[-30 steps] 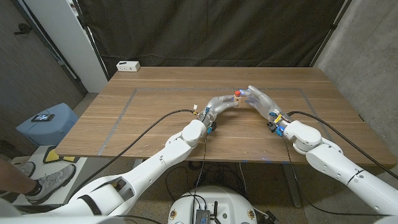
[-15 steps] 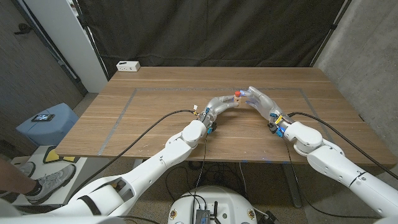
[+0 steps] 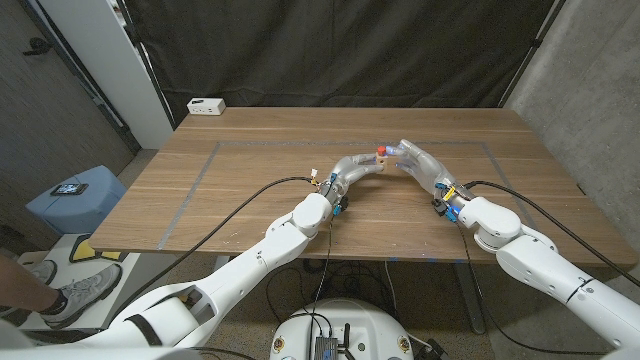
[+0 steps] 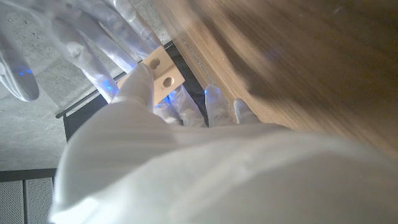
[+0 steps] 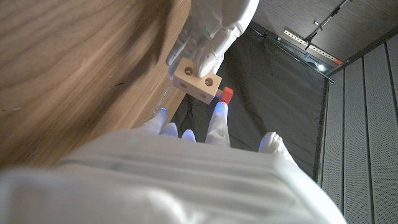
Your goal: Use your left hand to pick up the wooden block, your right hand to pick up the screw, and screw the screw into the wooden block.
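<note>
Near the table's [image 3: 250, 190] far left corner, a small white box [image 3: 206, 105]; along the left side, black cables trailing back over the near edge, with broad bare wood left and right of the meeting hands. Above the middle of the far half, left hand [image 3: 358, 168] with fingers clamped on the wooden block [image 5: 196, 82], two holes facing the right wrist view. Right hand [image 3: 418, 163] with a fingertip [image 5: 219, 111] at the red-headed screw [image 5: 226, 94] against the block's side; grip on it unclear.
</note>
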Motion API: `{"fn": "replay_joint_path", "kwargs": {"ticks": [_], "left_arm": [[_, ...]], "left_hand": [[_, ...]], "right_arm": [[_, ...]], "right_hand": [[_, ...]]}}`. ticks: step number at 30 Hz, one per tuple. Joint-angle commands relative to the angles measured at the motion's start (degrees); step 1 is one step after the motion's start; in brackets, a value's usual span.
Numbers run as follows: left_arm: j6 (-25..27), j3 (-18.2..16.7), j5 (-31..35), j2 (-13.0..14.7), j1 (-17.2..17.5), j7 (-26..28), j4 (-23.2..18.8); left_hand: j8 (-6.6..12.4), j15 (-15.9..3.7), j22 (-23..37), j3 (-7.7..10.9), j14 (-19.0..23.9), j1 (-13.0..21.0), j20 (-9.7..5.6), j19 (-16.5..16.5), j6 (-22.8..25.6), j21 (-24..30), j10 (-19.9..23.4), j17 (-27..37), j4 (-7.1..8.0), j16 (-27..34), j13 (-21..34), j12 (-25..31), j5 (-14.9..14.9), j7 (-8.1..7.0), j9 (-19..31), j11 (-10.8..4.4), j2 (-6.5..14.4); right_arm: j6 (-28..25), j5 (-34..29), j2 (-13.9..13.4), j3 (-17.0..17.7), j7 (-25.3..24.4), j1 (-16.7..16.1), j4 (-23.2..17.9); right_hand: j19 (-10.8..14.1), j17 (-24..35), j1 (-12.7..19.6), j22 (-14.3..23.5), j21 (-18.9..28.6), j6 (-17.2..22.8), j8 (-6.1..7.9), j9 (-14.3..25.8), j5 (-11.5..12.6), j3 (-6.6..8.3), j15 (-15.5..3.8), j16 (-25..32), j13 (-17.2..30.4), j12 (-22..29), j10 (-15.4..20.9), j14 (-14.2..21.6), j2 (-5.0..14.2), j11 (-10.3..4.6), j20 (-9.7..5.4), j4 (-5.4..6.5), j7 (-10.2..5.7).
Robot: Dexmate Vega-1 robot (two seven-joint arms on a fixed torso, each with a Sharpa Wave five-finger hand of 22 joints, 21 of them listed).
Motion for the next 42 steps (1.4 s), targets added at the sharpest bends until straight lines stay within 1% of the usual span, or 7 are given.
{"fn": "replay_joint_path", "kwargs": {"ticks": [1, 5, 13, 29, 40, 42], "left_arm": [[-0.03, -0.03, -0.26, 0.05, 0.0, -0.29, 0.09], [-0.09, -0.02, -0.34, 0.02, -0.09, -0.43, 0.27], [-0.13, -0.06, -0.44, 0.01, -0.17, -0.54, 0.43], [0.21, -0.08, -0.59, 0.05, -0.23, -0.63, 0.41], [0.16, -0.04, -0.61, -0.13, -0.58, -0.73, 0.88], [0.17, -0.04, -0.66, -0.14, -0.63, -0.82, 0.94]], "left_hand": [[0.45, -4.52, 0.26, 0.38, 0.1, -0.15, 0.36, 0.04, 0.79, 0.21, -0.08, 0.12, -0.03, 0.36, 0.08, 0.56, 0.53, 0.02, 0.17, -0.29, 0.15], [0.43, -4.54, 0.26, 0.39, 0.09, -0.19, 0.38, 0.05, 0.75, 0.21, -0.08, 0.13, 0.01, 0.36, 0.08, 0.56, 0.53, 0.09, 0.17, -0.29, 0.18], [0.44, -4.51, 0.26, 0.41, 0.1, -0.14, 0.38, 0.05, 0.78, 0.22, -0.09, 0.12, -0.03, 0.35, 0.08, 0.55, 0.54, 0.03, 0.17, -0.29, 0.17], [0.42, -4.55, 0.26, 0.43, 0.03, -0.18, 0.41, 0.03, 0.72, 0.22, -0.08, 0.13, 0.0, 0.34, 0.08, 0.56, 0.55, 0.14, 0.17, -0.28, 0.22], [0.43, -4.48, 0.26, 0.45, 0.06, -0.15, 0.38, 0.05, 0.75, 0.22, -0.06, 0.12, -0.04, 0.35, 0.08, 0.57, 0.55, 0.03, 0.17, -0.28, 0.2], [0.43, -4.44, 0.26, 0.45, 0.08, -0.16, 0.37, 0.04, 0.76, 0.22, -0.05, 0.12, -0.04, 0.35, 0.08, 0.57, 0.55, 0.06, 0.17, -0.28, 0.18]], "right_arm": [[-0.43, -0.16, -0.7, 0.24, 0.04, -0.7, -1.1], [-0.82, 0.01, -0.93, 0.32, -0.01, -0.94, -1.54], [-0.54, 0.07, -1.41, 0.05, 1.44, -0.73, -1.5], [-0.23, 0.71, -1.33, -0.38, 3.08, 0.05, -0.98], [-0.01, 2.19, -1.48, 0.88, 2.51, -0.95, -0.65], [0.11, 2.09, -1.51, 1.05, 2.27, -1.1, -0.59]], "right_hand": [[0.47, 0.05, 0.2, 0.19, 0.21, 0.6, 0.01, 0.03, 0.31, 0.22, -0.5, 0.48, 0.19, 0.13, 0.07, -3.98, 0.27, -0.24, 0.2, 0.01, -0.02], [0.54, 0.05, 0.18, 0.19, 0.21, 0.78, 0.0, 0.03, 0.3, 0.24, -0.49, 0.48, 0.18, 0.12, 0.14, -3.96, 0.26, -0.26, 0.2, 0.01, -0.03], [0.64, 0.06, 0.14, 0.18, 0.21, 1.07, -0.05, 0.03, 0.29, 0.27, -0.56, 0.48, 0.18, 0.18, 0.47, -3.92, 0.24, -0.38, 0.19, 0.01, -0.09], [1.1, 0.06, 0.08, 0.18, 0.27, 1.72, -0.14, 0.03, 0.29, 0.33, -0.69, 0.49, 0.18, 0.16, 0.83, -3.78, 0.17, -0.56, 0.05, -0.03, -0.14], [1.3, 0.06, 0.06, 0.18, 0.25, 2.35, -0.13, 0.04, 0.31, 0.4, -0.68, 0.52, 0.17, 0.22, 1.32, -3.58, 0.16, -0.41, 0.07, -0.07, -0.08], [1.61, 0.06, 0.03, 0.18, 0.34, 2.41, -0.19, 0.04, 0.31, 0.41, -0.65, 0.68, 0.17, 0.23, 1.46, -3.15, 0.15, -0.38, -0.26, -0.06, -0.04]]}}
